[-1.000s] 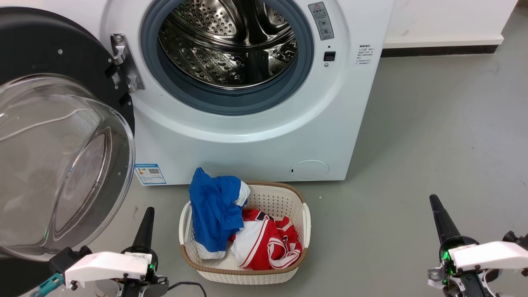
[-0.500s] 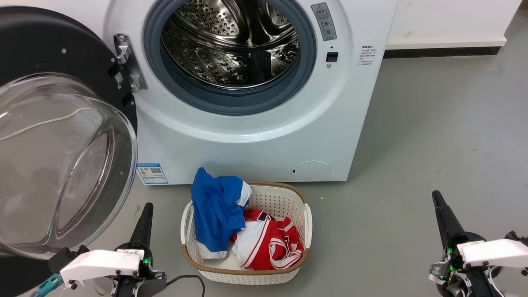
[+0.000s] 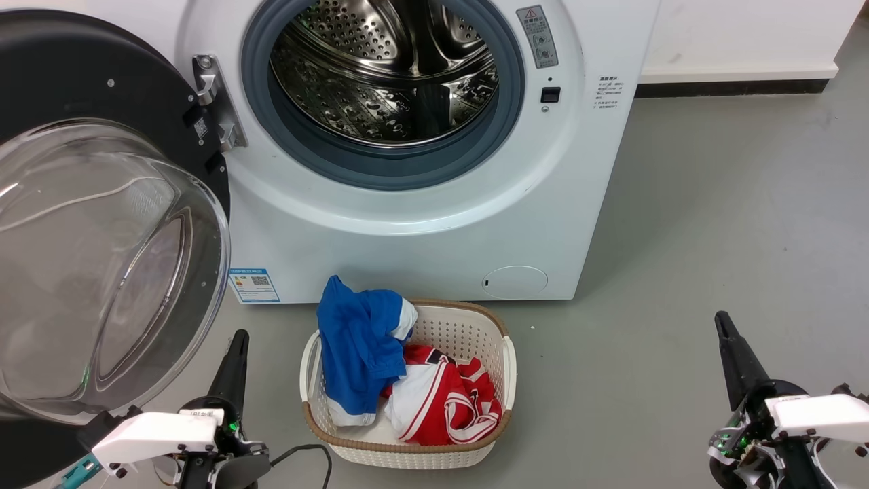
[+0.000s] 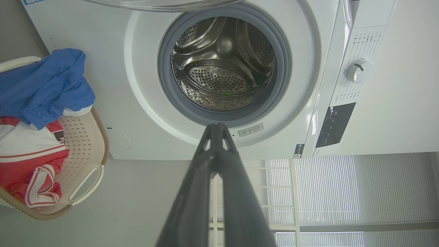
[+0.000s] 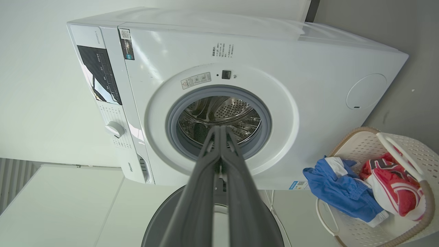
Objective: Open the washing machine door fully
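The white washing machine (image 3: 421, 238) stands ahead with its steel drum (image 3: 387, 75) exposed. The washing machine door (image 3: 102, 258) is swung out to the left on its metal hinge (image 3: 214, 102), its glass bowl bulging toward me and a black rim behind it. My left gripper (image 3: 239, 337) is shut and empty, low on the floor side just right of the door's lower edge, not touching it. My right gripper (image 3: 721, 320) is shut and empty, far right of the machine. The left wrist view has the left gripper (image 4: 216, 127) pointing at the drum; the right gripper (image 5: 219, 128) does likewise.
A cream laundry basket (image 3: 506, 360) sits on the grey floor in front of the machine, holding a blue garment (image 3: 356, 339) and a red and white one (image 3: 448, 401). A cable trails by my left wrist. Open floor lies to the right.
The whole head picture has shifted slightly right, so the camera moved. Both gripper bodies sit a little higher in the view. The door stands as before.
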